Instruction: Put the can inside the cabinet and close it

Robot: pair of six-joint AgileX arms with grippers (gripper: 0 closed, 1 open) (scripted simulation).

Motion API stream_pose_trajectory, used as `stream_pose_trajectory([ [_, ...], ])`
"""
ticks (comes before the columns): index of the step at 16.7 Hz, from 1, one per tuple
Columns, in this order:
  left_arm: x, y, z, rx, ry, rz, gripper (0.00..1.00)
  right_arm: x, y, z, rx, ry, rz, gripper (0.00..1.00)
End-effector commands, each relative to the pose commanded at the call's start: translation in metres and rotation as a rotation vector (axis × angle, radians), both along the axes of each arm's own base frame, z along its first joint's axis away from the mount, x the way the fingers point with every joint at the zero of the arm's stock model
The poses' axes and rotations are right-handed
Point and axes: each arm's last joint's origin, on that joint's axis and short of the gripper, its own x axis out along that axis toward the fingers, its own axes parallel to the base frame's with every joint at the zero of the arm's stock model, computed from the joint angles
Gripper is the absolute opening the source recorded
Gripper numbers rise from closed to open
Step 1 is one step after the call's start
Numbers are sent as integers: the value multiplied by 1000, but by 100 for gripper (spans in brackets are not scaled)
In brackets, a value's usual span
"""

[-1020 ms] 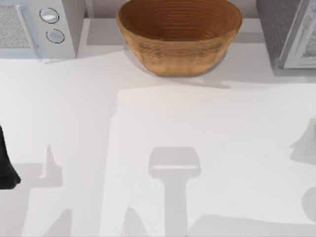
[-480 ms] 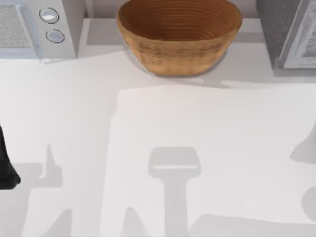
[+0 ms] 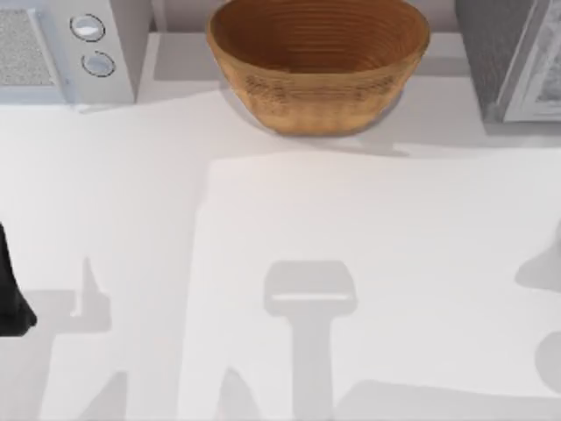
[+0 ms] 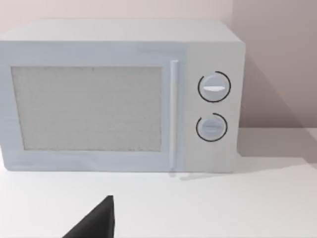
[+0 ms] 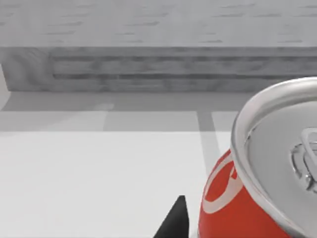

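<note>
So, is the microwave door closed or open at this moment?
Closed. In the left wrist view the microwave door sits flush with its front panel, handle beside the two dials.

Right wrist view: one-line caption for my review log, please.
Red can with silver lid close beside the right gripper's dark fingertip, grey cabinet beyond on the white table.

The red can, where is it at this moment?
The red can appears in the right wrist view, held tilted above the white table, close beside the right tool's dark fingertip, with the grey cabinet behind it.
</note>
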Motion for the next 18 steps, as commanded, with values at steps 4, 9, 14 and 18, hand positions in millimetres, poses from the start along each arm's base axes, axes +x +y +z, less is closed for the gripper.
stream_pose_trajectory([
  [4, 0, 0, 0, 0, 0, 0, 100, 0, 0, 0, 0, 0, 0, 0],
  [9, 0, 0, 0, 0, 0, 0, 100, 0, 0, 0, 2, 1, -1, 0],
  [14, 0, 0, 0, 0, 0, 0, 100, 8, -3, 23, 1, 1, -1, 0],
  [18, 0, 0, 0, 0, 0, 0, 100, 15, -5, 60, 1, 1, -1, 0],
])
